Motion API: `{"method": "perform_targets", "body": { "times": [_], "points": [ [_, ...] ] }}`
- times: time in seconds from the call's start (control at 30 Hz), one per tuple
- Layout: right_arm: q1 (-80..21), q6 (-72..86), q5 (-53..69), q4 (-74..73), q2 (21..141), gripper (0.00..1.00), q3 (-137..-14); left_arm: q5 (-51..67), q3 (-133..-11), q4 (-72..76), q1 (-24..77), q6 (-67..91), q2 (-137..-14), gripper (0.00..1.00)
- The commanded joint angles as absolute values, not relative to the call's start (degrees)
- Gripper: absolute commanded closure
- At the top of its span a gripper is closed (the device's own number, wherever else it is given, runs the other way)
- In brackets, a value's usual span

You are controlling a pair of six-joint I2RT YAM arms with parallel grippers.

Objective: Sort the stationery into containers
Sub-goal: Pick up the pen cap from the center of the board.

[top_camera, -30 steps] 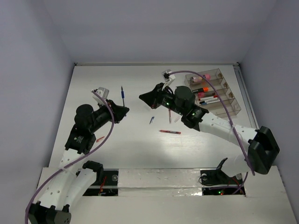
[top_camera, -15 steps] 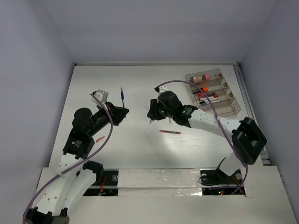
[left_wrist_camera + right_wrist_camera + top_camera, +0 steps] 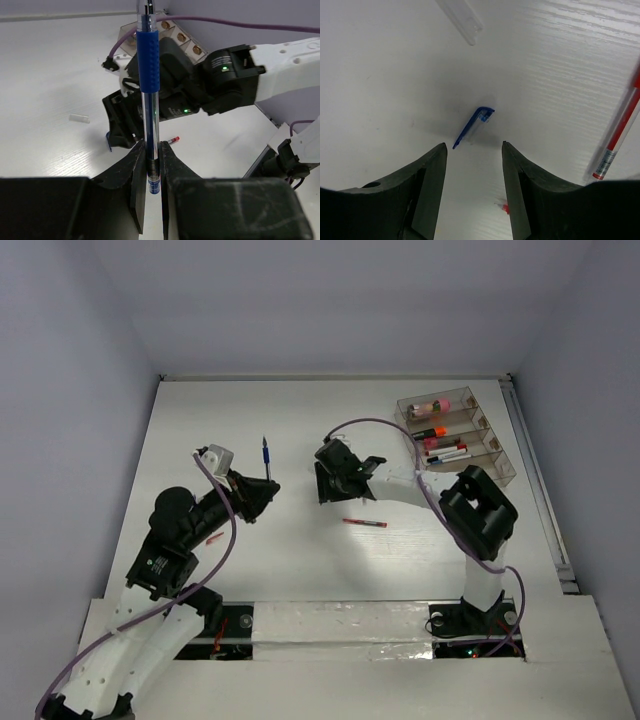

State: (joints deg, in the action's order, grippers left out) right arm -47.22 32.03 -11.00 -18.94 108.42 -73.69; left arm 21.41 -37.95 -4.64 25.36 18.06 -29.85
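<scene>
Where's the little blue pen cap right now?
In the right wrist view, the blue pen cap lies on the table just ahead of the open right gripper, with the red pen towards the picture's right edge.

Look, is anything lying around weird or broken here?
Nothing looks broken, but a small blue pen cap lies loose on the table, below the open right fingers, while the left fingers pinch a blue pen whose tip looks bare. A red pen also lies outside the organiser.
</scene>
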Motion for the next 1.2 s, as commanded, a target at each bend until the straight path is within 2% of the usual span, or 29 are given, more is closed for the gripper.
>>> {"method": "perform_targets", "body": {
  "times": [0.0,0.23,0.47,0.57,0.67,0.77,0.93,1.07,1.17],
  "points": [
    [-47.11,34.10,-14.50,-21.35,111.51,0.46,-78.56,19.78,-40.25,-3.87,27.06,16.96,-28.57,1.00],
    [-47.64,34.89,-16.78,-24.16,117.50,0.50,-84.46,19.16,-40.34,-4.13,28.21,16.79,-27.07,1.00],
    [-48.78,34.98,-19.51,-27.94,119.00,0.67,-85.69,18.98,-40.43,-4.31,28.74,16.70,-26.72,1.00],
    [-49.92,34.98,-20.04,-29.79,120.14,0.66,-86.39,18.81,-40.43,-4.22,28.74,16.79,-26.63,1.00],
    [-50.62,34.80,-21.53,-31.54,120.76,0.58,-87.27,18.72,-40.34,-4.31,28.74,16.79,-26.54,1.00],
    [-50.63,34.89,-21.97,-32.17,120.76,0.58,-87.45,18.63,-40.34,-4.31,28.74,16.87,-26.54,1.00],
    [-50.63,35.42,-20.83,-31.47,121.11,0.76,-86.92,18.63,-40.34,-4.22,28.74,16.87,-26.63,1.00],
    [-50.63,35.25,-20.92,-31.03,121.12,1.00,-87.19,18.72,-40.25,-4.22,28.74,16.96,-26.98,1.00],
    [-50.63,34.72,-22.06,-27.18,116.57,1.00,-85.52,18.63,-40.08,-4.04,28.74,17.05,-27.33,1.00]
  ]
}}
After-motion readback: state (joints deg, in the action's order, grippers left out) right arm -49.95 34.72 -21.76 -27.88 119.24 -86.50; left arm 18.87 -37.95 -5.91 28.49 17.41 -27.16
